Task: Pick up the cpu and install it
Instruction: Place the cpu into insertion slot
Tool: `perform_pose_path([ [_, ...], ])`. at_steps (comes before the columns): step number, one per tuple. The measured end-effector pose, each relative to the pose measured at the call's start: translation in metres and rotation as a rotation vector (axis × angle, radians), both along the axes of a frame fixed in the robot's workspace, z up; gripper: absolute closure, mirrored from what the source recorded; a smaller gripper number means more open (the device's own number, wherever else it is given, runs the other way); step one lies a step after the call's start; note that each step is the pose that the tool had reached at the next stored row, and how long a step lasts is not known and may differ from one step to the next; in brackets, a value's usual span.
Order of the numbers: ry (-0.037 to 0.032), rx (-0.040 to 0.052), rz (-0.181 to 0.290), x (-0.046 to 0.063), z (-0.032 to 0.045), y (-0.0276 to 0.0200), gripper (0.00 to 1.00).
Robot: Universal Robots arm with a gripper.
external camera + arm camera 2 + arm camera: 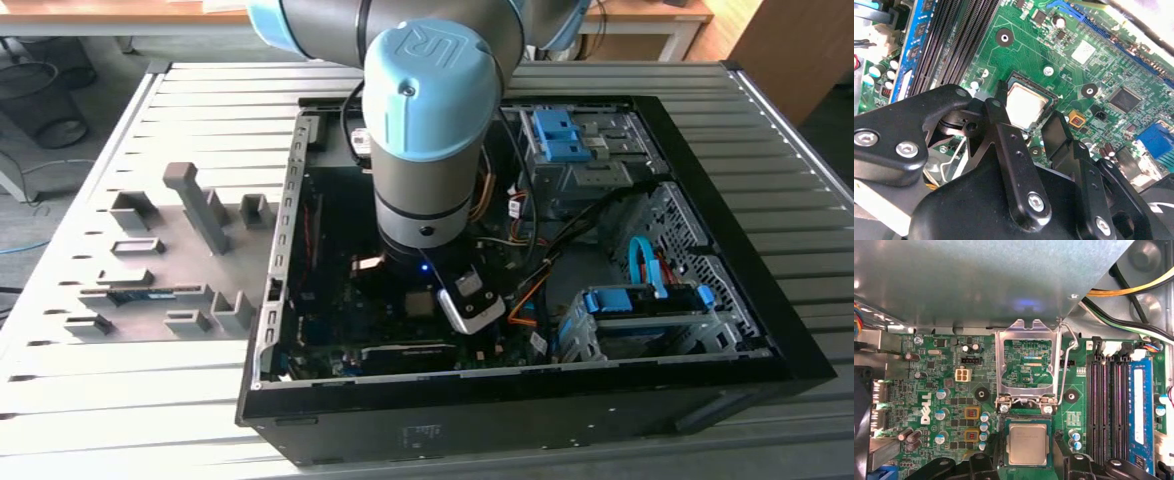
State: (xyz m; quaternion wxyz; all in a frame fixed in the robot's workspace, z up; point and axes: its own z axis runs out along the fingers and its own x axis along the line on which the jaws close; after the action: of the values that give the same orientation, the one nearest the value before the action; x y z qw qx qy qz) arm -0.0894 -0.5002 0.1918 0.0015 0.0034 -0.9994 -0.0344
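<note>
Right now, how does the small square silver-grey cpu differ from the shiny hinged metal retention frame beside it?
The small square silver-grey cpu is a solid slab; the shiny hinged metal retention frame is an open window with green board showing through. The cpu lies flat in the dark socket; the frame is swung open, off the socket. The cpu looks matte; the frame glints. Both are bare metal.

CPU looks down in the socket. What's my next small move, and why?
Probably raise the gripper straight up a little. The cpu lies flat in the socket, the open gripper straddles it without touching, and the metal retention frame stands hinged open beside it; a vertical retreat should avoid nudging the chip.
</note>
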Motion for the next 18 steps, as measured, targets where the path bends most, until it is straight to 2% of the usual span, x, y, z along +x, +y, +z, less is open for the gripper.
perform_pose_path([
  [8, -0.0005, -0.0003, 0.0, -0.0009, 0.0013, 0.0, 0.45],
  [18, -0.0007, -0.0007, 0.0, -0.0097, -0.0001, -0.0013, 0.45],
])
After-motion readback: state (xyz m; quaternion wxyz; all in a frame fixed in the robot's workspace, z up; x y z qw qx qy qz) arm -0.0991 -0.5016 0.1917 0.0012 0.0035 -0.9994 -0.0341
